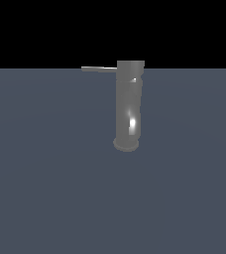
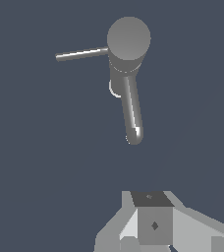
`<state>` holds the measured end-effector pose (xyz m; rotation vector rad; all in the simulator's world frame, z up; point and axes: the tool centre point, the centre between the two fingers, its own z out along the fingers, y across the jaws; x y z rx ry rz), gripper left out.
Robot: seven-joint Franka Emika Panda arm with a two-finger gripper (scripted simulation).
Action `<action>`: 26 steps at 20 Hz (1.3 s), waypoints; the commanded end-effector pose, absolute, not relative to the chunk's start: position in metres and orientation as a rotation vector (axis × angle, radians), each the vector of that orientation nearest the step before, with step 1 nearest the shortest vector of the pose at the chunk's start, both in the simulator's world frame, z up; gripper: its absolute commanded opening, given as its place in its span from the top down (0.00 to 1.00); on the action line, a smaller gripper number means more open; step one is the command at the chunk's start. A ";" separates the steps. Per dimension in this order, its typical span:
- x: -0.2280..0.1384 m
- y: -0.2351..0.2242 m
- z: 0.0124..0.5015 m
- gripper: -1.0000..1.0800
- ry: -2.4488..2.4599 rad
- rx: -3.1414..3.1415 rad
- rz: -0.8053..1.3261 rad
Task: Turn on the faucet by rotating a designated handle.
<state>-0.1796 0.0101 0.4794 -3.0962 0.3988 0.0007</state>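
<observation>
Wrist view, nearest element: the gripper (image 2: 154, 231), a pale grey blocky body cut off by the frame edge; its fingertips are out of view, so whether the jaws are spread or pressed together cannot be told. They grip nothing visible.

Beyond the jaws, well apart from them, the faucet (image 2: 128, 39) stands on the slate-blue desk (image 2: 35, 172). Seen from above, it shows 1 round flat cap, with a rounded spout reaching back toward the jaws and ending in a bright glint.

The handle (image 2: 82, 54), 1 thin grey bar, projects sideways from the cap, away from the spout.

Exterior view: the faucet (image 1: 129, 104) is an upright grey metallic cylinder on a wider round base, with a white highlight low on its body. The handle (image 1: 99, 69) extends horizontally toward the exterior view's left. The gripper is outside this view.
</observation>
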 end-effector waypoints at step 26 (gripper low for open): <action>-0.038 0.037 0.410 1.00 1.421 -2.738 0.066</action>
